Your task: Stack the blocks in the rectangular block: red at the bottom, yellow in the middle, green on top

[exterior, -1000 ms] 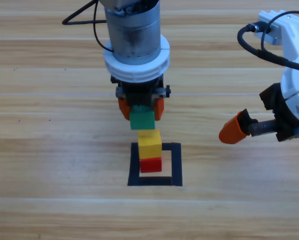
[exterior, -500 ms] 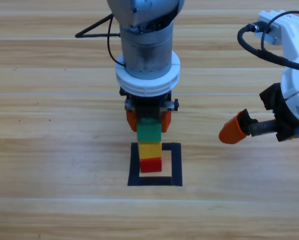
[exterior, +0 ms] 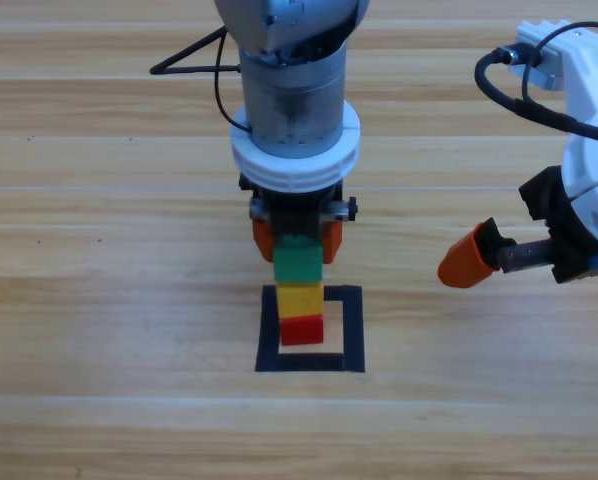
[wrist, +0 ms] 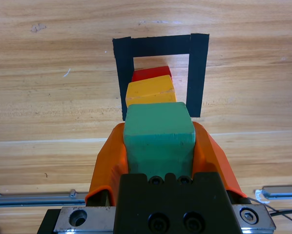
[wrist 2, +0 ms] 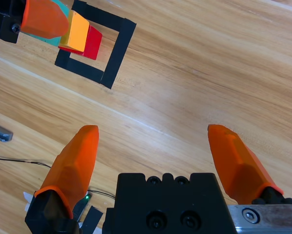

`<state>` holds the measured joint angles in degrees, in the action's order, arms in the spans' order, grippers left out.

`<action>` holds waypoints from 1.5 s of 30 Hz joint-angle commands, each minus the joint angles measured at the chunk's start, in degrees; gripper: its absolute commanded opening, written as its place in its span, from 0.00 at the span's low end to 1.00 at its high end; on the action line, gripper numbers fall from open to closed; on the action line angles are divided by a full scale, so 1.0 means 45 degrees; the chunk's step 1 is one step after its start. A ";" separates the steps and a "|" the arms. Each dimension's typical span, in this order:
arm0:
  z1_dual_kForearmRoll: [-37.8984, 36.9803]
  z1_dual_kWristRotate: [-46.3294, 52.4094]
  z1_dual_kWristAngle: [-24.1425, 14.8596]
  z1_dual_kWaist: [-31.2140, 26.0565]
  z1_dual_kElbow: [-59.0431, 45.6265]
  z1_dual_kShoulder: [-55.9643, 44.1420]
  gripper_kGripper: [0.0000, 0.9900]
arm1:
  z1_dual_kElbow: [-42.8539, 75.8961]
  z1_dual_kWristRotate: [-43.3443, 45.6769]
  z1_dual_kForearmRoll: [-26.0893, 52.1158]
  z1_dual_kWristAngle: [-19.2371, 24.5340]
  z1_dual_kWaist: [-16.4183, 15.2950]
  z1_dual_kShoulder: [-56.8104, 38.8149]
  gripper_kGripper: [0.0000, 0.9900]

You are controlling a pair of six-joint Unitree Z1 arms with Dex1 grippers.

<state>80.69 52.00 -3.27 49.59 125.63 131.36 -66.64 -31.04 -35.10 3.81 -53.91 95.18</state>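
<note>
Inside the black tape outline of the rectangular block (exterior: 352, 330) (wrist: 198, 73) the red cube (exterior: 301, 329) (wrist: 151, 73) rests on the table, with the yellow cube (exterior: 300, 299) (wrist: 150, 91) on top of it. The green cube (exterior: 298, 264) (wrist: 158, 134) sits right over the yellow one and appears to touch it. My left gripper (exterior: 297, 240) (wrist: 158, 130) comes down from the top and is shut on the green cube, one jaw against each side. At the right edge my right gripper (exterior: 469, 258) (wrist 2: 156, 129) waits open and holds nothing. Its view shows the stack (wrist 2: 77, 30) far off.
A black cable (exterior: 194, 50) loops out from the left arm. A metal rail (wrist: 33, 196) runs along the table behind the left gripper in the left wrist view. Bare wood lies between the tape outline and the right gripper.
Over the last second my left gripper carried the green cube forward and down onto the yellow cube. It has held still for the last half second. The right arm has not moved.
</note>
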 commanded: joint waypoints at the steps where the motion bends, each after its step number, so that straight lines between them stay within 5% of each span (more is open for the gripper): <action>1: 0.0039 0.0086 -0.0151 0.0229 0.0071 0.0710 0.00 | 0.0277 0.0003 0.0183 -0.0046 0.0340 -0.0253 0.99; 45: 0.0039 0.1355 -0.0308 0.0248 0.0031 0.0671 0.00 | 0.0277 0.0003 0.0222 -0.0007 0.0340 -0.0136 0.99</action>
<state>80.68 57.59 -4.14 49.60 125.63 132.67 -66.63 -31.04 -35.03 3.81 -53.91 95.18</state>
